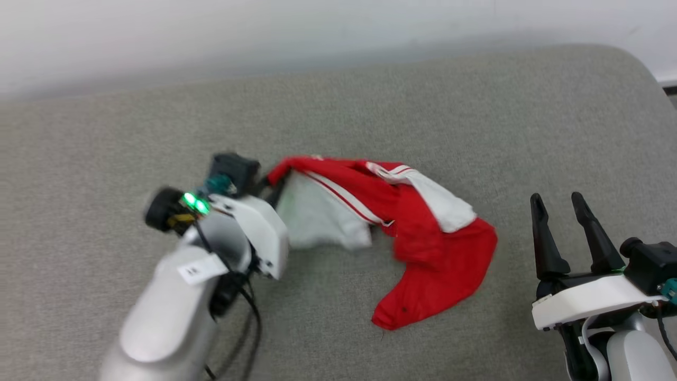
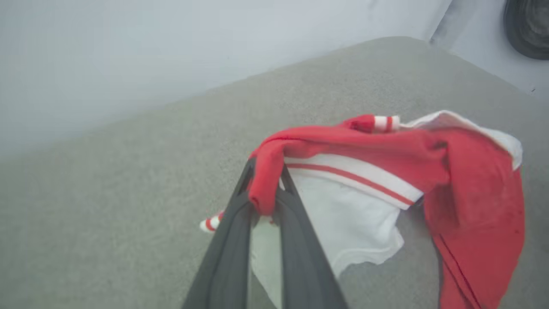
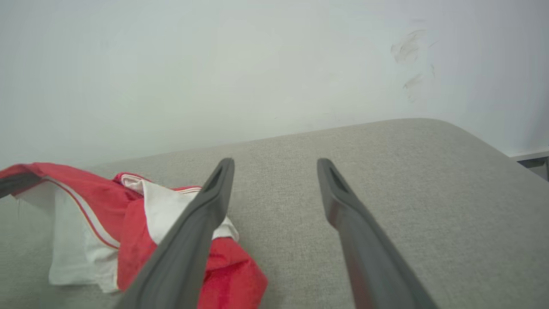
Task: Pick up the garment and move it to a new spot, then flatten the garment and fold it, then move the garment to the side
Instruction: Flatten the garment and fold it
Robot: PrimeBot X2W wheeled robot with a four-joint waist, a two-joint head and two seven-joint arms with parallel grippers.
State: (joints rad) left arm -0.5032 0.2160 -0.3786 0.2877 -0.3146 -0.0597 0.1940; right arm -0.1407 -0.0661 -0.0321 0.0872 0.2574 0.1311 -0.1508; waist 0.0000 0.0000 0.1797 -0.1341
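On the woven cushion (image 1: 370, 95), the left tool (image 2: 266, 174) pinches the crumpled garment (image 1: 423, 233); right tool (image 1: 556, 197) gapes wide.

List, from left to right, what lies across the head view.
left gripper, pinching the shirt's left end → garment, bunched red and white on the grey surface → right gripper, fingers apart, clear of the cloth.

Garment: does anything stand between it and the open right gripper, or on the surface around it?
Nothing visible. Bare grey cushion separates the right gripper from the garment and surrounds it; the left gripper pinches its red edge.
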